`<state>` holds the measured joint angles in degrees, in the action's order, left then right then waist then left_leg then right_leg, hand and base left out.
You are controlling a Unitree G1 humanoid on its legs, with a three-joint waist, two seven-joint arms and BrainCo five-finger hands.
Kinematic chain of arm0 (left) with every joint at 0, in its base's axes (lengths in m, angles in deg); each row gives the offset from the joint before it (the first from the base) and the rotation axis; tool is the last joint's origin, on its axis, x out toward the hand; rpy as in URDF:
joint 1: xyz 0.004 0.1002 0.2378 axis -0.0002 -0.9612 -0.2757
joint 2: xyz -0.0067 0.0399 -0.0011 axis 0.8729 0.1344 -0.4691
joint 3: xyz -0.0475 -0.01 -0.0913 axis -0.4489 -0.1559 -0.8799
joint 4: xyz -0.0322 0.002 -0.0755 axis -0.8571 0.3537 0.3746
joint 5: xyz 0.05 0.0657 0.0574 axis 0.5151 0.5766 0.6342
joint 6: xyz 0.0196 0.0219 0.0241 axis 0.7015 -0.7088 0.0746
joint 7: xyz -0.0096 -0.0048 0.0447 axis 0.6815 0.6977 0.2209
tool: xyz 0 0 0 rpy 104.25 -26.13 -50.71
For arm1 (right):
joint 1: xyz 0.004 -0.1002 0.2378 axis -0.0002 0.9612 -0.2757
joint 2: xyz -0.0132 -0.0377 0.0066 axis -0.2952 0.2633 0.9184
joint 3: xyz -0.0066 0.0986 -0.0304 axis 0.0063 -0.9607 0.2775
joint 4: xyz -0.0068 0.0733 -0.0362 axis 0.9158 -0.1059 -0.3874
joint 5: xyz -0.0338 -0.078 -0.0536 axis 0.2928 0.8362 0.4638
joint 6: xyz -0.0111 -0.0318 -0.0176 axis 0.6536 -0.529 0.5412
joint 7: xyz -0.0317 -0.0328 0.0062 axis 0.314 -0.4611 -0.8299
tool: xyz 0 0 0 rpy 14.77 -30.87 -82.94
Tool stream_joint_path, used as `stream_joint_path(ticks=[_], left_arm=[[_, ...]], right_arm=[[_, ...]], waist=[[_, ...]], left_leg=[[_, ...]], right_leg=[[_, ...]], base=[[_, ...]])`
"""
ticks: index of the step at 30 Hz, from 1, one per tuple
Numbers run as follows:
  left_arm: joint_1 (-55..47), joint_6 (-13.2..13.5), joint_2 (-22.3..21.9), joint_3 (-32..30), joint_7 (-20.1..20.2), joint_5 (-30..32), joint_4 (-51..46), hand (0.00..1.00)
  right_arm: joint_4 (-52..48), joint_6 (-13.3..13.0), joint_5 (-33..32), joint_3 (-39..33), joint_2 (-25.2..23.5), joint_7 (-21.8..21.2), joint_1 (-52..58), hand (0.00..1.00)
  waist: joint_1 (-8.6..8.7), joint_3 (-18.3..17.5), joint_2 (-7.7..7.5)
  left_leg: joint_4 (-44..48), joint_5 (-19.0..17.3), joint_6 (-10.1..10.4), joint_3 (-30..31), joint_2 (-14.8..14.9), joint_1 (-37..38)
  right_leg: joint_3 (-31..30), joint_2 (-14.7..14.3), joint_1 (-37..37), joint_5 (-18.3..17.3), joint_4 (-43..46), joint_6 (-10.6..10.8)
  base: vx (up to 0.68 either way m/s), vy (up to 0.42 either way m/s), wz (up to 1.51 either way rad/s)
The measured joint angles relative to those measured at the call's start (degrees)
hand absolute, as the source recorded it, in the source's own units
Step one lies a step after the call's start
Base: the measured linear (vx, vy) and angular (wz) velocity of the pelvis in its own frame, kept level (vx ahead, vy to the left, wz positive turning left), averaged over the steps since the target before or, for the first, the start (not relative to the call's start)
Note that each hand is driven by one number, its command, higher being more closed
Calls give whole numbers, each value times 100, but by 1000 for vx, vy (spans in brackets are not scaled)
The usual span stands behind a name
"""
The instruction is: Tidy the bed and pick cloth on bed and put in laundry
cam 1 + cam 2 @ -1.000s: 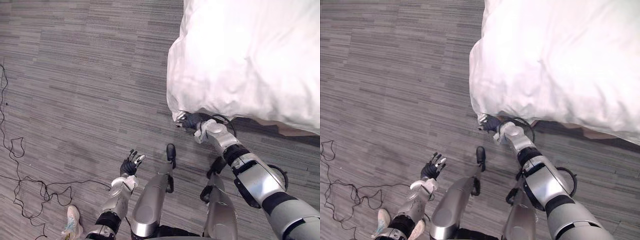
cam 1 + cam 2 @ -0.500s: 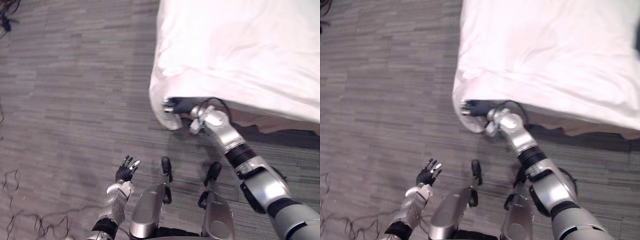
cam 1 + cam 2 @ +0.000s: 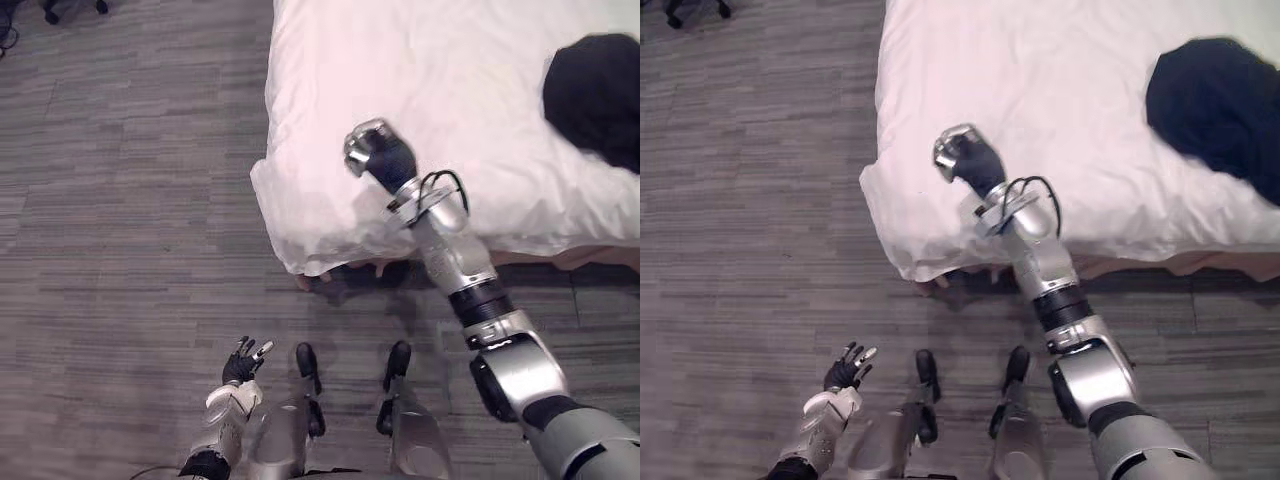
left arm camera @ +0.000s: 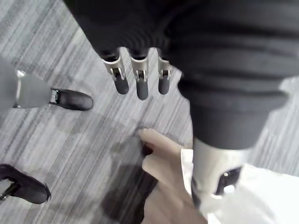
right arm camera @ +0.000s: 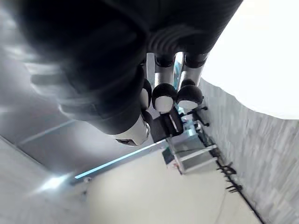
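Left: the left hand (image 3: 243,362) hangs low over the grey carpet (image 3: 120,200), its fingers (image 4: 140,79) straight and a little apart, with only floor beyond their tips; its pose matches that of half a second ago. Centre: the right hand (image 3: 375,155) is now raised above the top of the white duvet (image 3: 450,70), near the corner of the bed (image 3: 290,215). Its fingers (image 5: 164,95) are curled in towards the thumb and close on nothing. Half a second ago this hand sat lower, at the duvet's hanging edge by the same corner, and that edge now falls free below the fingers, apart from them. Right: the dark cloth (image 3: 1220,100) lies bunched on the duvet, well apart from the right hand's fingers and behind its knuckles rather than before its fingertips; neither hand touches it. The whole view has shifted since the earlier frames, so more of the bed top shows, including the cloth
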<state>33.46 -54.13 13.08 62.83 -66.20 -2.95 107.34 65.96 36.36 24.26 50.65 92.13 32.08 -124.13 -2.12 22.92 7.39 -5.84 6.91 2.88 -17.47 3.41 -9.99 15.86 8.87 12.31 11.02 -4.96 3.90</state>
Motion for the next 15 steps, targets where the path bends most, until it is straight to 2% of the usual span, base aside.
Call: stream_joint_path(ticks=[3, 4, 5, 7, 11, 13, 15], left_arm=[[197, -53, -7, 259, 2, -46, -21, 0], [275, -58, -14, 439, 6, -99, -28, 0], [294, -61, -27, 494, 7, -101, -25, 0], [279, -2, -80, 640, 16, -144, -23, 0], [244, 135, -80, 619, 172, -209, -37, 0], [174, 263, -94, 534, 394, -197, -99, 0], [2, 404, -146, 270, 536, -64, -161, 0]], right_arm=[[777, -41, -250, -402, 103, 191, -560, 100], [1345, -70, -377, -565, 281, 248, -776, 100], [1545, -84, -408, -618, 365, 274, -811, 100], [2456, -114, -728, -942, 648, 289, -812, 100], [2517, -214, -1279, -1187, 630, 170, -632, 100], [2459, -266, -1522, -1672, 608, 171, -176, 100], [2147, -423, -1711, -2239, 348, 179, 497, 100]], waist=[[-29, 169, 187], [-99, 250, 329], [-119, 275, 384], [-140, 383, 629], [-88, 397, 664], [2, 397, 661], [175, 388, 629]], left_leg=[[0, 38, -24, 46, -26, -152], [0, 56, -43, 46, -50, -239], [0, 59, -47, 47, -62, -270], [0, 84, -76, 15, -126, -320], [2, 84, -76, 26, -179, -173], [1, 71, -65, 52, -203, 25], [3, -96, -18, 4, -177, 188]], right_leg=[[39, 27, 129, 25, -4, 7], [36, 51, 214, 43, -9, 24], [36, 62, 248, 48, -9, 29], [-27, 120, 331, 97, -9, 52], [-203, 172, 292, 118, -11, 52], [-216, 202, 84, 68, -10, 108], [-227, 181, -62, -34, -11, 223]], base=[[21, 14, 11], [21, 25, 6], [40, 34, 4], [83, 42, -7], [96, 16, -21], [85, 8, -3], [56, 14, -10]])
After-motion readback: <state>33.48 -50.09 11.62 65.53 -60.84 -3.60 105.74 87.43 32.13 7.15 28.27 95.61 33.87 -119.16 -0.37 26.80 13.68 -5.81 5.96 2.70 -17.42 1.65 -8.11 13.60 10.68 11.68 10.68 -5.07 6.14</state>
